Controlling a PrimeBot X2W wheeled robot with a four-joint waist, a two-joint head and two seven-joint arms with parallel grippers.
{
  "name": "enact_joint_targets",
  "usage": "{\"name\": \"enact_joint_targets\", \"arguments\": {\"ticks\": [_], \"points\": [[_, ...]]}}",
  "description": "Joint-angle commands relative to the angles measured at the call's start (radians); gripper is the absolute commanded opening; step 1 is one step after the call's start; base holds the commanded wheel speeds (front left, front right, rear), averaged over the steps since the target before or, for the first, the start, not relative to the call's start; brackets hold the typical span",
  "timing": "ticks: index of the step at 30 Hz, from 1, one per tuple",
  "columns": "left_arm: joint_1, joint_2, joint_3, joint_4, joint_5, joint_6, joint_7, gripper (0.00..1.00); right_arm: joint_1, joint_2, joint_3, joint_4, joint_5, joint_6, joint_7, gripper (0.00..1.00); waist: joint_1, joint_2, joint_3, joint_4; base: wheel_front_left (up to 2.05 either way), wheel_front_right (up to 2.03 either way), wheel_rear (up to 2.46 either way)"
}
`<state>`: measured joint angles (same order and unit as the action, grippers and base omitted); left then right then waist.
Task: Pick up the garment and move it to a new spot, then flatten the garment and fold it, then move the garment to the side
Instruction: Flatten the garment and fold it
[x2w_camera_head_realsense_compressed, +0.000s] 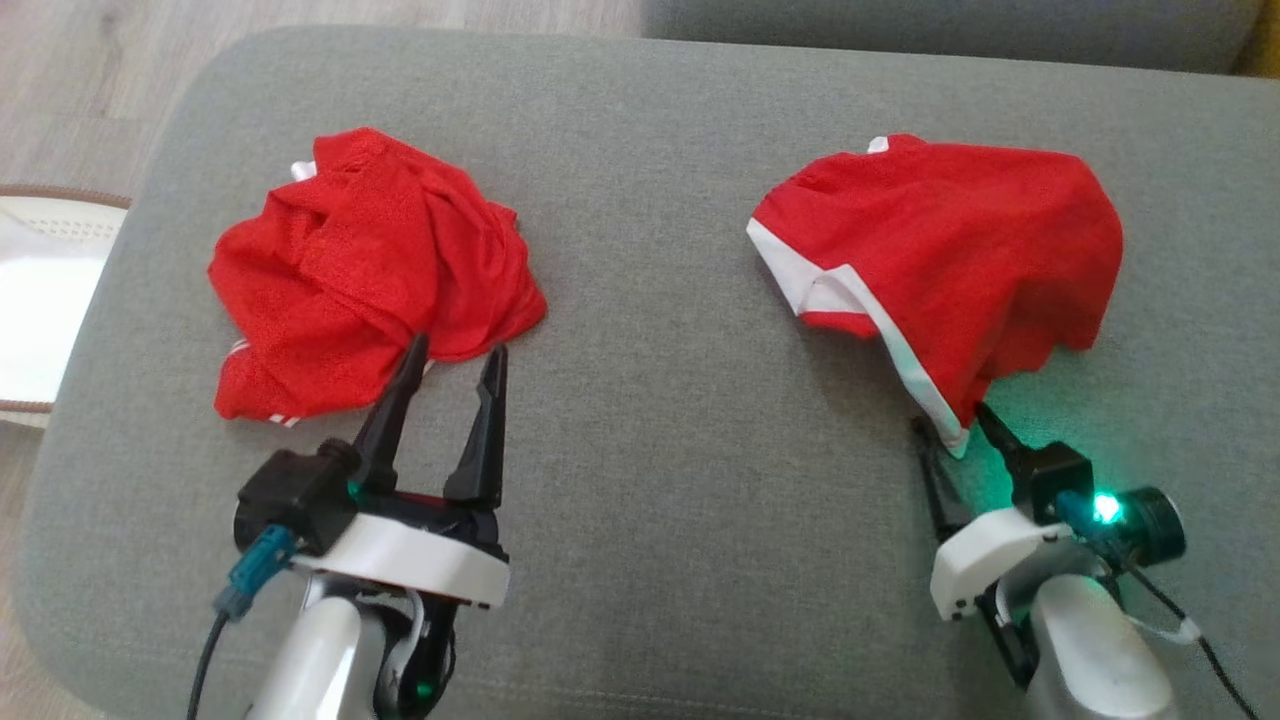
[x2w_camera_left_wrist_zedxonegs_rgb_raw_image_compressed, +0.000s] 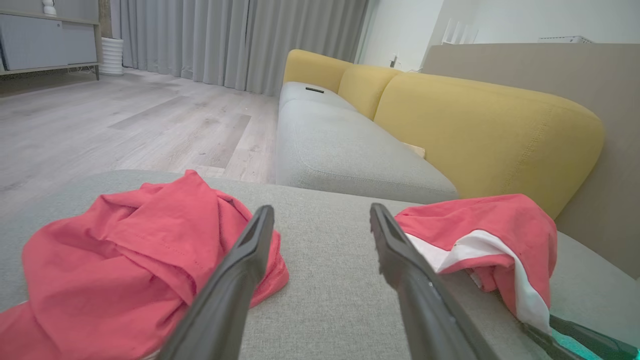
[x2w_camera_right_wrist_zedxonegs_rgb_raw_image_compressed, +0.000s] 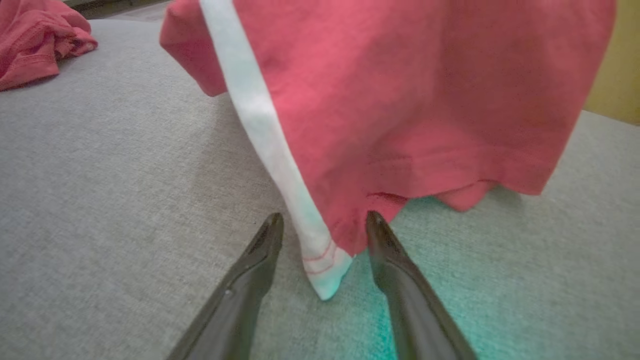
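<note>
Two crumpled red garments lie on the grey cushion (x2w_camera_head_realsense_compressed: 660, 420). The left garment (x2w_camera_head_realsense_compressed: 370, 270) (x2w_camera_left_wrist_zedxonegs_rgb_raw_image_compressed: 125, 250) (x2w_camera_right_wrist_zedxonegs_rgb_raw_image_compressed: 35, 45) is a rumpled heap. My left gripper (x2w_camera_head_realsense_compressed: 457, 347) (x2w_camera_left_wrist_zedxonegs_rgb_raw_image_compressed: 321, 207) stands open at its near right edge, one fingertip over the cloth, nothing between the fingers. The right garment (x2w_camera_head_realsense_compressed: 950, 230) (x2w_camera_left_wrist_zedxonegs_rgb_raw_image_compressed: 500, 220) (x2w_camera_right_wrist_zedxonegs_rgb_raw_image_compressed: 400, 100) has a white stripe running down to a near corner. My right gripper (x2w_camera_head_realsense_compressed: 950, 420) (x2w_camera_right_wrist_zedxonegs_rgb_raw_image_compressed: 324, 216) has that striped corner between its two fingers, which stand apart on either side of it.
Behind the cushion runs a grey sofa seat (x2w_camera_left_wrist_zedxonegs_rgb_raw_image_compressed: 340, 150) with a yellow backrest (x2w_camera_left_wrist_zedxonegs_rgb_raw_image_compressed: 480, 130). Wooden floor (x2w_camera_head_realsense_compressed: 80, 90) lies past the cushion's left edge, with a white object (x2w_camera_head_realsense_compressed: 40, 290) on it. Bare cushion separates the two garments.
</note>
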<state>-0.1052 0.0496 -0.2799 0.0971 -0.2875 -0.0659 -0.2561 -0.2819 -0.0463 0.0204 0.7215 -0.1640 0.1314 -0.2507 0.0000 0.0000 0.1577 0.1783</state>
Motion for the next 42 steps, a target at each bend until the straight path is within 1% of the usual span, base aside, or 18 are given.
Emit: {"name": "enact_joint_targets", "arguments": {"ticks": [1,5,7,12,17,20,25,27,28,33,37,42], "points": [[-0.041,0.001,0.028,-0.033,-0.005,0.007,-0.006,1.00,-0.035,-0.004,0.019,-0.019,-0.010,-0.001,-0.010,0.00,0.0000,0.0000,0.000,-0.005,0.00,0.00,0.00],[-0.041,0.001,0.035,-0.030,-0.003,0.008,-0.006,1.00,-0.046,-0.004,0.024,-0.029,-0.010,-0.001,-0.011,0.00,0.0000,0.0000,-0.003,-0.037,0.00,0.00,0.00],[-0.043,0.001,0.035,-0.028,-0.004,0.006,-0.006,1.00,-0.041,-0.004,0.010,-0.045,-0.006,-0.001,-0.011,0.00,0.0000,0.0000,-0.007,-0.056,0.00,0.00,0.00],[-0.055,0.001,0.029,-0.012,-0.004,-0.002,-0.006,1.00,-0.004,-0.004,-0.080,-0.095,-0.030,-0.001,-0.011,0.00,0.0000,0.0000,-0.013,-0.114,0.00,0.00,0.00],[-0.095,0.001,-0.001,0.030,-0.003,-0.018,-0.006,1.00,0.027,-0.004,-0.174,-0.141,-0.063,-0.001,0.008,0.00,0.0000,0.0000,0.007,-0.174,0.00,0.00,0.00],[-0.141,0.001,-0.040,0.094,-0.003,-0.032,-0.006,1.00,0.027,-0.004,-0.184,-0.165,-0.059,-0.001,0.032,0.00,0.0000,0.0000,0.032,-0.204,0.00,0.00,0.00],[-0.252,0.001,-0.133,0.276,-0.033,-0.053,-0.006,1.00,0.009,-0.004,-0.162,-0.196,-0.045,-0.001,0.050,0.00,0.0000,0.0000,0.074,-0.249,0.00,0.00,0.00],[-0.302,0.001,-0.166,0.348,-0.066,-0.058,-0.006,1.00,0.001,-0.004,-0.148,-0.205,-0.036,-0.001,0.053,0.00,0.0000,0.0000,0.090,-0.265,0.00,0.00,0.00],[-0.302,0.001,-0.166,0.348,-0.066,-0.058,-0.006,1.00,0.001,-0.004,-0.148,-0.205,-0.036,-0.001,0.053,0.00,0.0000,0.0000,0.090,-0.265,0.00,0.00,0.00],[-0.424,0.001,-0.224,0.497,-0.092,-0.062,-0.006,1.00,-0.013,-0.004,-0.135,-0.229,-0.035,-0.001,0.064,0.00,0.0000,0.0000,0.129,-0.292,0.00,0.00,0.00],[-0.486,0.001,-0.281,0.560,-0.107,-0.064,-0.006,1.00,-0.022,-0.004,-0.171,-0.246,-0.042,-0.001,0.075,0.00,0.0000,0.0000,0.151,-0.305,0.00,0.00,0.00],[-0.518,0.002,-0.371,0.583,-0.144,-0.064,-0.006,1.00,-0.030,-0.004,-0.168,-0.251,-0.038,-0.001,0.078,0.00,0.0000,0.0000,0.161,-0.312,0.00,0.00,0.00]]}}
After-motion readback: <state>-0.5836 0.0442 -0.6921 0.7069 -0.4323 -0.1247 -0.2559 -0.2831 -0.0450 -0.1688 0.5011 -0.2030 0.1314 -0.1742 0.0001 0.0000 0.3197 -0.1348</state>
